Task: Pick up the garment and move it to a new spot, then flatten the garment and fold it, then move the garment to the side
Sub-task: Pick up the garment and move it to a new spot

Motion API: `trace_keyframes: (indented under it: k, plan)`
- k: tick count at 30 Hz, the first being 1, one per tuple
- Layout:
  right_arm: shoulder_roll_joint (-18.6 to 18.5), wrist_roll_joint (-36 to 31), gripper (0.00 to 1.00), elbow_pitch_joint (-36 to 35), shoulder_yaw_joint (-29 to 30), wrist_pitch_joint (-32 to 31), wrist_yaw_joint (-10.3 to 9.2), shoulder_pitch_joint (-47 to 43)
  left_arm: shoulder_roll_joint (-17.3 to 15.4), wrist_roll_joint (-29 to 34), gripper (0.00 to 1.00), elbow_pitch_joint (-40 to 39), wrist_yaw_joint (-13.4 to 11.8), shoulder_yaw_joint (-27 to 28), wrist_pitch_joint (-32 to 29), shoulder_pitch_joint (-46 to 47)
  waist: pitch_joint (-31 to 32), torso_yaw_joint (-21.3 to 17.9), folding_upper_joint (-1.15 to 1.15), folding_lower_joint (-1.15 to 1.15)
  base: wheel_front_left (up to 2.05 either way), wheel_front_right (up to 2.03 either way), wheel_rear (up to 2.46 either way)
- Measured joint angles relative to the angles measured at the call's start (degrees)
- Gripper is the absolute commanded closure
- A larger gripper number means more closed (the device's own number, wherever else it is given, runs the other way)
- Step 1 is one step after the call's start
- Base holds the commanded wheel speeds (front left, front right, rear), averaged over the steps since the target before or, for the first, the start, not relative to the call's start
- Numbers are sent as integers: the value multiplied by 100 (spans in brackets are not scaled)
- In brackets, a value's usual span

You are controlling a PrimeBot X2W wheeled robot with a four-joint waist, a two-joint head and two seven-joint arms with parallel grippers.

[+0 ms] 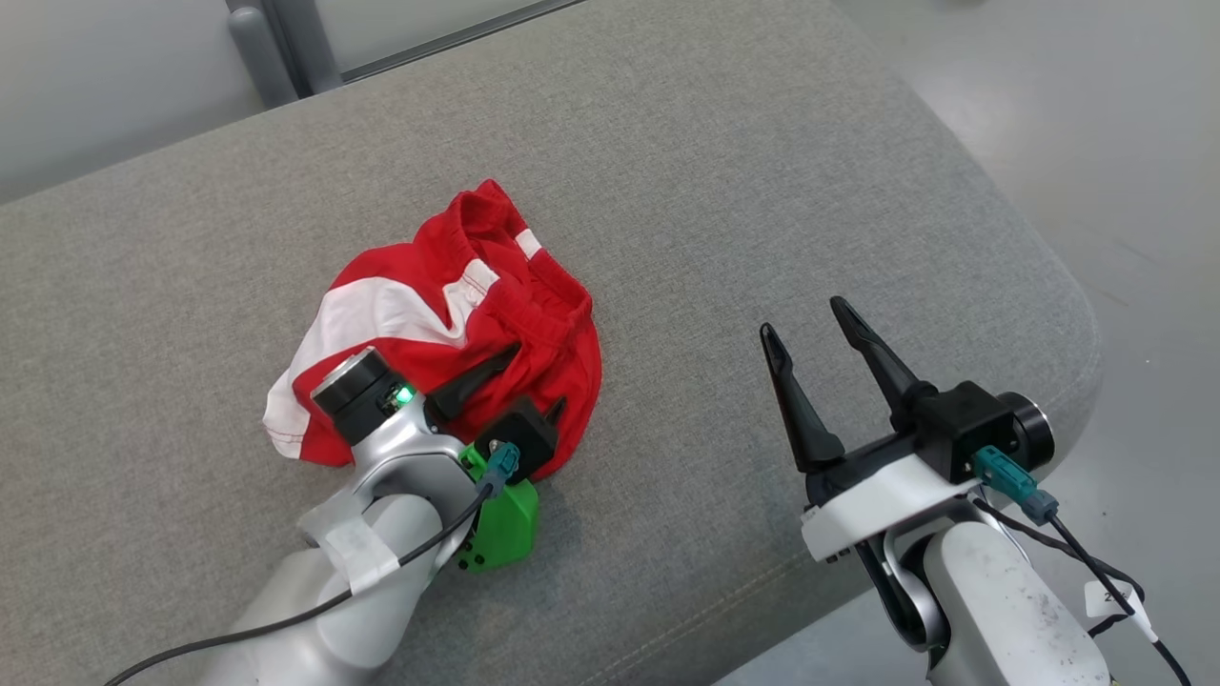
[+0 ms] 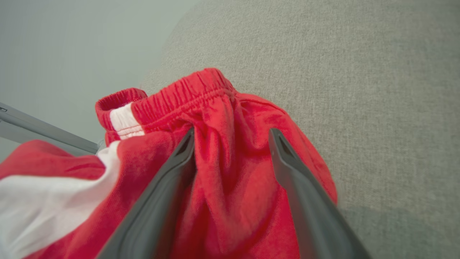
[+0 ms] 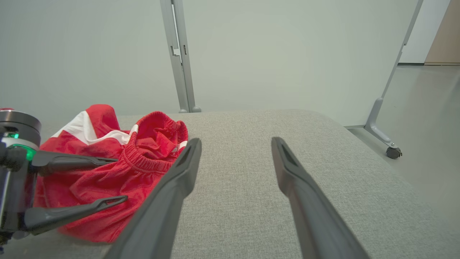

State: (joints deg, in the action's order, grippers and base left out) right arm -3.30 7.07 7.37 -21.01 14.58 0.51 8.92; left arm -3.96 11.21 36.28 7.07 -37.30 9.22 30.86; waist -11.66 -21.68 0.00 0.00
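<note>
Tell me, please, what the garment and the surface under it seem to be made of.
Garment: soft matte cloth, perhaps cotton or polyester; it crumples and has a gathered waistband. Surface: coarse grey woven upholstery, matte, weave visible; rounded edges suggest padding.

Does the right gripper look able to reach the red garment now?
Probably yes: the right gripper is open, with bare grey cushion between it and the garment; the left gripper, open over the garment, may crowd it.

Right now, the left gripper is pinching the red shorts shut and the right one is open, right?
Not quite. The left gripper is open too: the left wrist view shows its fingers apart, the red shorts bunched between them. The right gripper is open, as you said.
</note>
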Motion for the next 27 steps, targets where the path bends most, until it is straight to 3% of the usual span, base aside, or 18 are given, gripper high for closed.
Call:
trace_keyframes:
  k: [10, 27]
  plan:
    - [4, 48, 0, 45, 187, 0, -51, 1, 126, -257, 0, -57, -12, 52, 353, 12, 83, 207, 0, 0, 0, 0, 0]
    - [-105, 44, 0, 365, 341, 0, 11, -10, 158, -1386, 0, -364, -426, 628, 453, -464, 497, 1028, 0, 0, 0, 0, 0]
